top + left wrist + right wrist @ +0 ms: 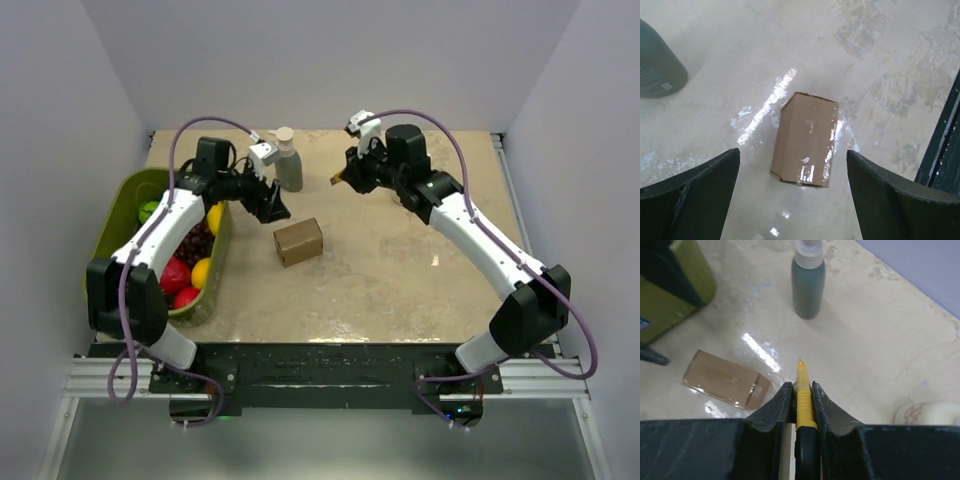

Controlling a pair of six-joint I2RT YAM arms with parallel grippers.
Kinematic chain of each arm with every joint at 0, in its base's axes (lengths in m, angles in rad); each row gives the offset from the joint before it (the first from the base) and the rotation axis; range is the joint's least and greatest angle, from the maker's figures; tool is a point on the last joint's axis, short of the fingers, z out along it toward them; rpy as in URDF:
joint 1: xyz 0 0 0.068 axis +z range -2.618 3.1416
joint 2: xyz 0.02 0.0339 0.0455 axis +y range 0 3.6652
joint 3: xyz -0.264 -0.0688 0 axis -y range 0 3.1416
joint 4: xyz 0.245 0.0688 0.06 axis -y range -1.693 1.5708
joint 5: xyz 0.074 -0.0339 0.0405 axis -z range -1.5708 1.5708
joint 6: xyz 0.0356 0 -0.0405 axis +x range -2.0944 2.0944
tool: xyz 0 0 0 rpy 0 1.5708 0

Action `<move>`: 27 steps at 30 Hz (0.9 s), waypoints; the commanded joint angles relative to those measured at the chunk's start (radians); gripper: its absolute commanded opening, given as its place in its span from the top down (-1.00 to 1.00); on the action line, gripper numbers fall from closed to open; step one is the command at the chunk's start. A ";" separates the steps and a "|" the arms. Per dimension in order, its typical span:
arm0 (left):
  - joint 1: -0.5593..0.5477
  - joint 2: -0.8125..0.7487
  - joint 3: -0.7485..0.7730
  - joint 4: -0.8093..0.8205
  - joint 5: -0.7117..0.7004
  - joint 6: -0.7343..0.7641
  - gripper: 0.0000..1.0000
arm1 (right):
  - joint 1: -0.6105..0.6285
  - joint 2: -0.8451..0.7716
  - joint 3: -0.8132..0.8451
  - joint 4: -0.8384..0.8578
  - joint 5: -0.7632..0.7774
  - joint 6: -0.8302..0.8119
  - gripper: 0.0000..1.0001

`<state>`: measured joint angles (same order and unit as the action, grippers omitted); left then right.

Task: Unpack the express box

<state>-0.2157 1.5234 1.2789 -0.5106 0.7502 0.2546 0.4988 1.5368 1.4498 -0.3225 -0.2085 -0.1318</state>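
In the middle of the table the express box lies closed on its side, the left fingers spread wide above it, apparently to steady it, while the right fingers clamp a yellow cutter, seemingly ready to slit it.

Grey-green plastic bottle: in the left wrist view cropped by the frame edge at 10 o'clock, label print too small to read. In the right wrist view its white cap runs off at 12 o'clock.
Yellow-and-black utility knife: rear body hidden between right gripper fingers, off-frame at 6 o'clock.
Green plastic bin: cropped at 10 o'clock.
Pale rounded object at 4 o'clock: blurred, cropped, can't identify.
Top view: mixed fruit in the bin partly under white left arm.
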 commanded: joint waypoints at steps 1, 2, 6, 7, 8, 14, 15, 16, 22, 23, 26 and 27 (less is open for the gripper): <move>0.009 0.156 0.068 0.018 0.038 0.023 -0.82 | 0.009 0.011 -0.051 0.089 -0.058 0.173 1.00; 0.009 0.178 0.069 0.026 0.057 0.012 -0.82 | 0.009 0.008 -0.057 0.091 -0.046 0.194 1.00; 0.009 0.254 0.048 0.073 0.116 -0.050 -0.80 | 0.036 -0.017 -0.072 0.086 0.039 0.222 1.00; 0.009 0.259 0.042 0.081 0.126 -0.057 -0.79 | 0.046 -0.032 -0.084 0.100 0.067 0.225 1.00; 0.009 0.262 0.034 0.089 0.135 -0.064 -0.76 | 0.056 -0.047 -0.123 0.117 0.101 0.250 1.00; 0.009 0.262 -0.090 0.185 0.123 -0.285 -0.57 | 0.118 -0.130 -0.232 0.203 0.218 0.296 1.00; 0.009 0.259 -0.111 0.220 0.132 -0.313 -0.54 | 0.118 -0.124 -0.235 0.195 0.210 0.296 1.00; 0.007 0.253 -0.136 0.242 0.130 -0.345 -0.48 | 0.119 -0.116 -0.235 0.189 0.210 0.296 1.00; 0.012 0.190 -0.306 0.409 0.110 -0.616 -0.28 | 0.122 -0.075 -0.195 0.184 0.175 0.294 1.00; 0.013 0.176 -0.340 0.429 0.120 -0.685 -0.28 | 0.124 -0.069 -0.189 0.181 0.169 0.291 1.00; 0.013 0.164 -0.371 0.471 0.112 -0.761 -0.27 | 0.127 -0.049 -0.172 0.169 0.135 0.273 1.00; 0.015 0.164 -0.372 0.480 0.107 -0.770 -0.26 | 0.129 -0.044 -0.167 0.160 0.124 0.265 1.00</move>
<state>-0.2115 1.6993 0.9562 -0.0921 0.8810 -0.3527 0.6216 1.4784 1.2270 -0.1867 -0.0471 0.1452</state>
